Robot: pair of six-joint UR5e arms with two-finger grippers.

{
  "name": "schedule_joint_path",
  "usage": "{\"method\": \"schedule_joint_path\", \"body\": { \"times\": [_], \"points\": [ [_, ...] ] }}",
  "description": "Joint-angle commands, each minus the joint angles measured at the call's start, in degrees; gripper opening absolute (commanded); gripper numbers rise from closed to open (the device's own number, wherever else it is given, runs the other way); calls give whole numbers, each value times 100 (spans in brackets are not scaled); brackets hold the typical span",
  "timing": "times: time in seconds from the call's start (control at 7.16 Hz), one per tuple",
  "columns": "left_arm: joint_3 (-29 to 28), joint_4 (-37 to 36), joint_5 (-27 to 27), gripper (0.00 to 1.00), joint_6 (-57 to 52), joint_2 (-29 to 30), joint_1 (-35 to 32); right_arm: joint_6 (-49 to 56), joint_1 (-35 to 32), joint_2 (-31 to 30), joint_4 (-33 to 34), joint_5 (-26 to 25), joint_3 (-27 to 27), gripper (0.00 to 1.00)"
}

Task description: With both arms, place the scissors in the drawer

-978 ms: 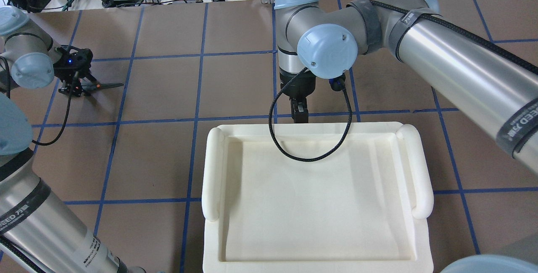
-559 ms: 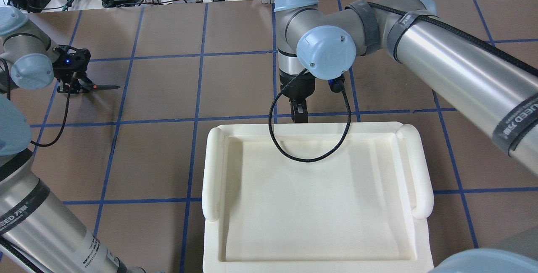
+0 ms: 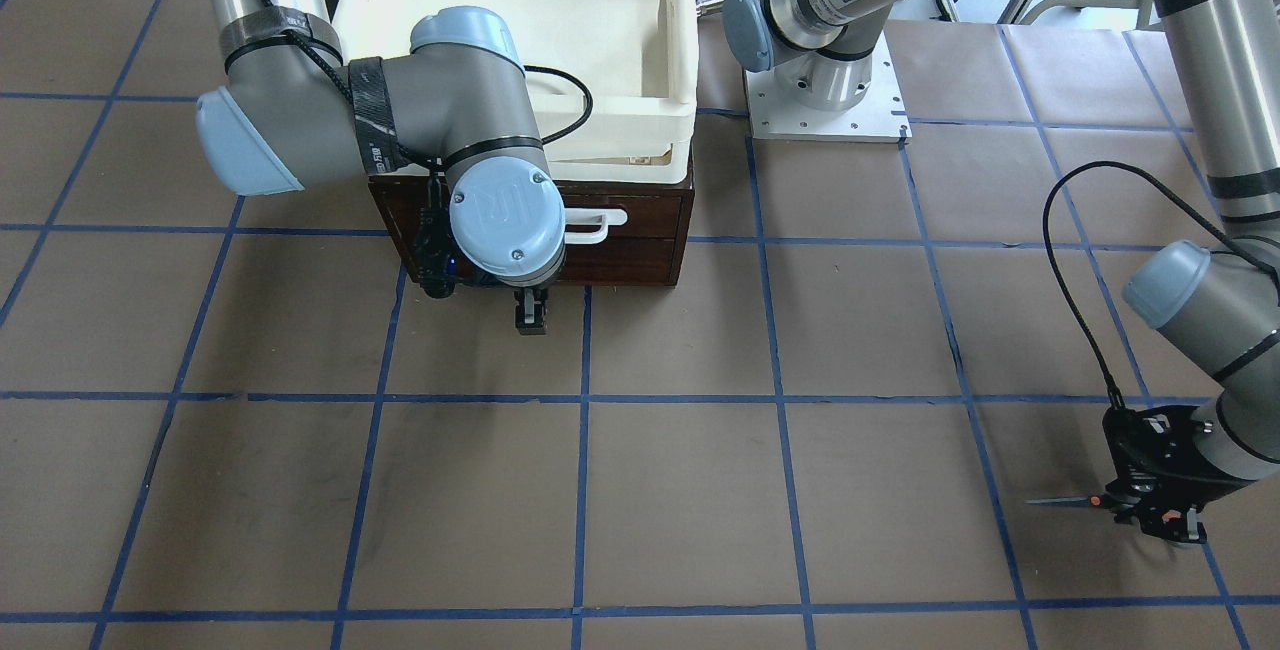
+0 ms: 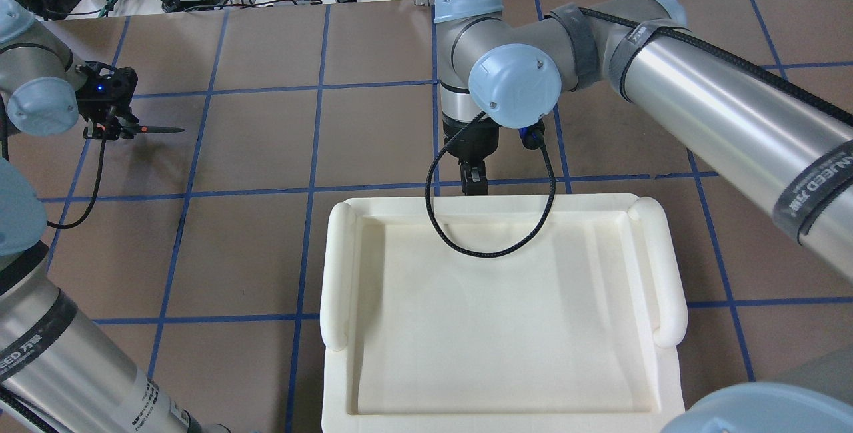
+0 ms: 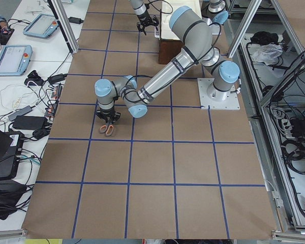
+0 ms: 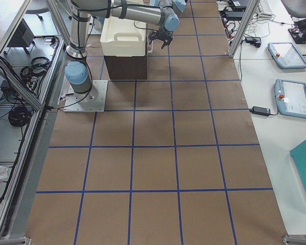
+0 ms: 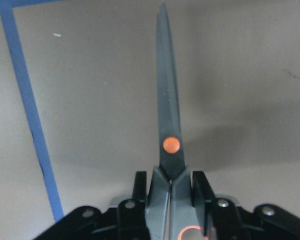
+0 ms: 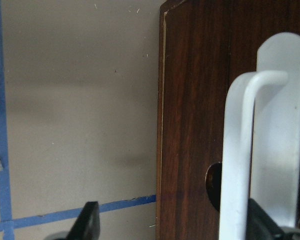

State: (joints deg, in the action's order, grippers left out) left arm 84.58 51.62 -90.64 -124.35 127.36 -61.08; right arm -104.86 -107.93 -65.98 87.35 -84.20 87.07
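My left gripper [image 4: 106, 128] is shut on the handles of the scissors [image 4: 152, 130] at the table's far left. The dark blades stick out level, just above the paper. In the left wrist view the scissors [image 7: 169, 125] run straight out from between the fingers, orange pivot dot showing. My right gripper [image 4: 474, 183] hangs open in front of the dark brown drawer [image 3: 640, 230], which is shut. In the right wrist view the drawer's white bar handle [image 8: 238, 150] shows between the fingers [image 8: 88, 220], close to the right one. I cannot tell whether they touch.
A cream-white plastic tray [image 4: 336, 273] sits on top of the drawer cabinet and hides it from above. The right arm's black cable [image 4: 493, 246] loops over the tray's far edge. The left arm's base plate [image 3: 825, 95] is bolted beside the cabinet. Blue tape lines grid the brown table.
My left gripper has lifted the scissors off the table and drawn them slightly left and back. The right arm has shifted only slightly in front of the drawer.
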Motion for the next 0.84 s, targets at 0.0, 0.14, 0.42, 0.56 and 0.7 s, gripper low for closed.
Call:
{"method": "schedule_joint_path", "body": {
  "times": [0.0, 0.14, 0.42, 0.56, 0.7],
  "points": [
    [23, 154, 38, 0, 260, -220, -53, 0, 0, 50, 1, 9, 3, 100],
    [32, 242, 12, 0, 262, -325, -175, 0, 0, 59, 1, 9, 3, 100],
    [41, 505, -6, 0, 367, -519, -291, 9, 0, 59, 45, 9, 90, 100],
    [41, 602, -15, 0, 437, -572, -300, 18, 0, 59, 71, 0, 134, 100],
    [41, 612, -32, 0, 569, -651, -369, 27, 0, 59, 98, 0, 143, 100]
  ]
}}
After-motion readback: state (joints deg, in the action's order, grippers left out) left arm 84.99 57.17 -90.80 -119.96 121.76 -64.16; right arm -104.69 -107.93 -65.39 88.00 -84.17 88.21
